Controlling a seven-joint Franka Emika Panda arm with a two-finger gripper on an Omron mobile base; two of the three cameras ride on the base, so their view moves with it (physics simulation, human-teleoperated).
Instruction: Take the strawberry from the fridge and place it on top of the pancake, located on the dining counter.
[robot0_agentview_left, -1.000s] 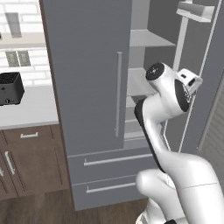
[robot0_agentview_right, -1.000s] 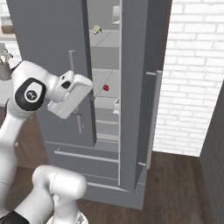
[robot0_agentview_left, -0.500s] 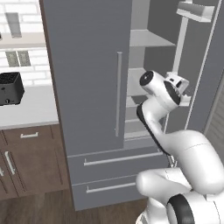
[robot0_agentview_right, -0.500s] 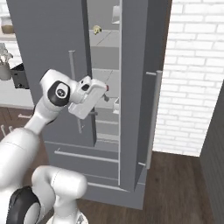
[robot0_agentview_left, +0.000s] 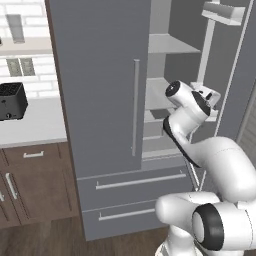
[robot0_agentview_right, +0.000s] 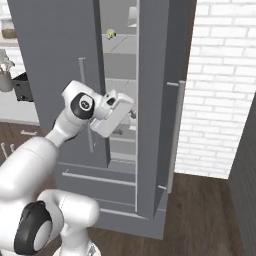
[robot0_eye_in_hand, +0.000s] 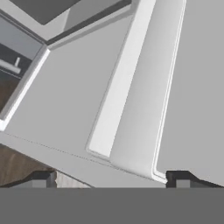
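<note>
The white arm's two-finger end effector (robot0_eye_in_hand: 109, 179), jaws wide apart and holding nothing, is pushed into the open side of the tall matte grey fridge (robot0_agentview_left: 100, 100), facing the inner side of the open door. This looks like the reach for the tiny red strawberry, whose position inside I cannot make out. Next: find it on a shelf, line up, close gently

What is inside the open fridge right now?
Pale shelves and a small tan item on an upper one. The open gripper and arm cover the middle shelf, so no strawberry can be made out.
</note>
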